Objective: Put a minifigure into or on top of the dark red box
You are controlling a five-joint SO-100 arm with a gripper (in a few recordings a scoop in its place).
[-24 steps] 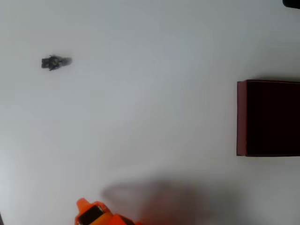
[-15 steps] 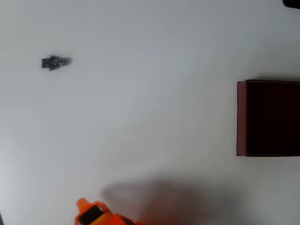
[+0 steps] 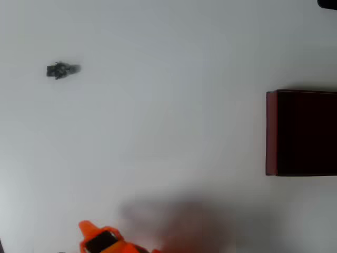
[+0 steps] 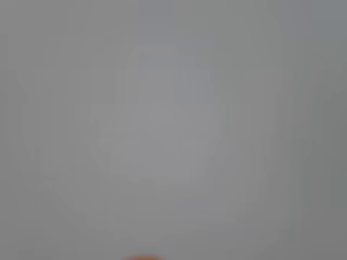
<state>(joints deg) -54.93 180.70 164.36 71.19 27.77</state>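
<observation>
Nudging the orange gripper [image 3: 100,241] slightly left along the bottom edge in the overhead view; jaw state I can't tell. I'm still aiming for the minifigure [image 3: 62,70], lying untouched, well apart from the dark red box [image 3: 271,132].

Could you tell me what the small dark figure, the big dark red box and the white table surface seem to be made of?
The tiny dark grey-black toy minifigure looks like moulded plastic, but it is too small and blurred to be sure. The large dark red box has thin, flat, matte walls with sharp corners, perhaps cardboard or thin plastic. The white table looks smooth and faintly glossy, possibly laminate.
</observation>
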